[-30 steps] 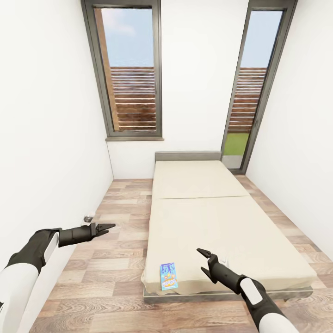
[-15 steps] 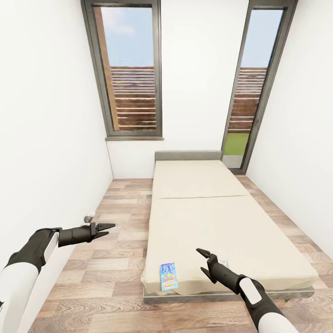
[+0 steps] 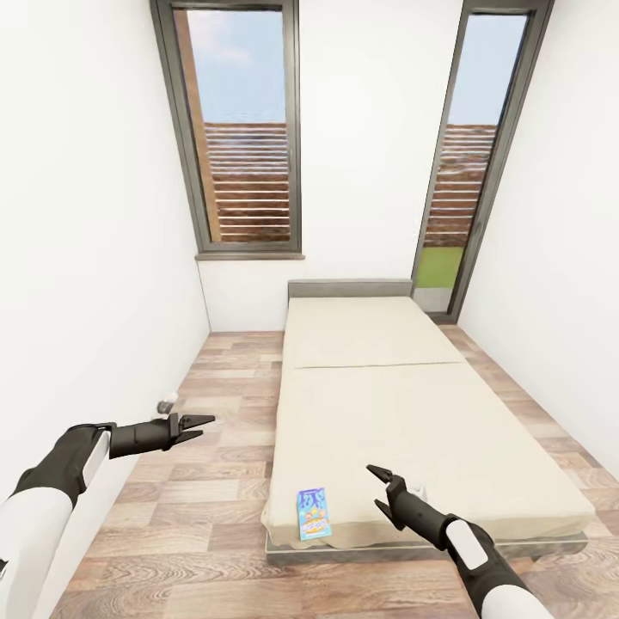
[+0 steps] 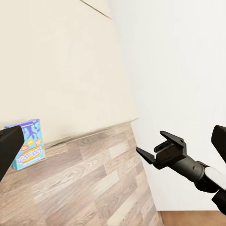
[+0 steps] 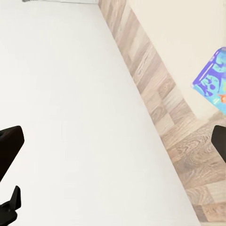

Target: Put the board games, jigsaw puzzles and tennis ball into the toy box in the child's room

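Scene barely changed, both claws open and empty, left claw (image 3: 199, 425), right claw (image 3: 381, 487) beside game (image 3: 314, 513) on bed (image 3: 430, 430).

The board game (image 3: 314, 513) has a blue cover with purple and white lettering; the bed (image 3: 404, 413) is plain cream-beige, edged grey; the floor (image 3: 206, 507) is wood-grain brown.

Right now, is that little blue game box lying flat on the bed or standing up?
Lying flat. The board game rests cover-up on the bed at its near corner, its printed face fully visible, with nothing holding it.
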You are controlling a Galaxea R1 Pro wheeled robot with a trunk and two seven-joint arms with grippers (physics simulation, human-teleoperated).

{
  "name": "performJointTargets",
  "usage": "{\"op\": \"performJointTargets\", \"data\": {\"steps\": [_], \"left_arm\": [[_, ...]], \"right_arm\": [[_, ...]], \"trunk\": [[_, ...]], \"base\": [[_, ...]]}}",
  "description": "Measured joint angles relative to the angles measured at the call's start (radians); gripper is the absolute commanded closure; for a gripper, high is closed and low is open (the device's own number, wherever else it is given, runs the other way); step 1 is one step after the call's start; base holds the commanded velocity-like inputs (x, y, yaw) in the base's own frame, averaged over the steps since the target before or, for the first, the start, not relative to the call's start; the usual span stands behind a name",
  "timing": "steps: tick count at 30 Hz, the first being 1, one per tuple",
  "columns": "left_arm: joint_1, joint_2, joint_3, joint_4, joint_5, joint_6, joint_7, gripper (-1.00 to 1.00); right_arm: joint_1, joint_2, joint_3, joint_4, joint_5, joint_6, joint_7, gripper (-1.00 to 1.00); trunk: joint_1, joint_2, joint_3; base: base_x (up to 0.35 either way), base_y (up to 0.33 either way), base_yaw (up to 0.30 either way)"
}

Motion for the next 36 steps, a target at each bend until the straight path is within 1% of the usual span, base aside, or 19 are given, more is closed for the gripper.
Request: {"op": "performJointTargets", "data": {"steps": [5,6,9,10,12,17,25,29,30,36], "left_arm": [[0.000,0.001,0.001,0.000,0.001,0.001,-0.002,-1.00],[0.000,0.001,0.001,0.000,0.001,0.002,-0.004,-1.00],[0.000,0.002,0.001,-0.001,0.001,0.002,-0.006,-1.00],[0.000,0.002,0.001,-0.001,0.001,0.002,-0.006,-1.00],[0.000,0.002,0.001,0.000,0.001,0.002,-0.007,-1.00],[0.000,0.002,0.001,0.000,0.001,0.001,-0.007,-1.00],[0.000,0.000,0.001,0.000,0.002,0.000,-0.008,-1.00],[0.000,0.001,0.001,-0.001,0.003,0.000,-0.009,-1.00],[0.000,0.001,0.001,0.000,0.003,0.000,-0.009,-1.00],[0.000,0.002,0.001,-0.001,0.003,-0.004,-0.009,-1.00]], "right_arm": [[0.011,0.000,0.000,0.062,0.005,-0.009,0.006,-1.00],[0.013,0.001,0.001,0.095,0.009,-0.028,0.008,-1.00],[0.013,0.001,0.001,0.141,0.010,-0.077,0.012,-1.00],[0.014,0.001,0.001,0.163,0.011,-0.109,0.021,-1.00],[0.014,0.001,0.002,0.178,0.013,-0.136,0.035,-1.00],[0.014,0.001,0.002,0.201,0.015,-0.174,0.072,-1.00],[0.014,0.001,0.002,0.206,0.020,-0.189,0.082,-1.00],[0.014,0.002,0.002,0.209,0.022,-0.238,0.082,-1.00],[0.014,0.001,0.002,0.213,0.022,-0.260,0.082,-1.00],[0.014,0.001,0.003,0.241,0.023,-0.304,0.083,-1.00]], "trunk": [[0.019,-0.035,-0.016],[0.023,-0.042,-0.019],[0.035,-0.063,-0.028],[0.038,-0.070,-0.031],[0.046,-0.084,-0.038],[0.065,-0.119,-0.053],[0.096,-0.175,-0.079],[0.111,-0.203,-0.091],[0.115,-0.210,-0.094],[0.138,-0.252,-0.113]], "base": [[0.000,0.000,0.000],[0.000,0.000,0.000],[0.000,0.000,0.000],[0.000,0.000,0.000],[0.000,0.000,0.000],[0.000,0.000,0.000],[0.000,0.000,0.000],[0.000,0.000,0.000],[0.000,0.000,0.000],[0.000,0.000,0.000]]}}
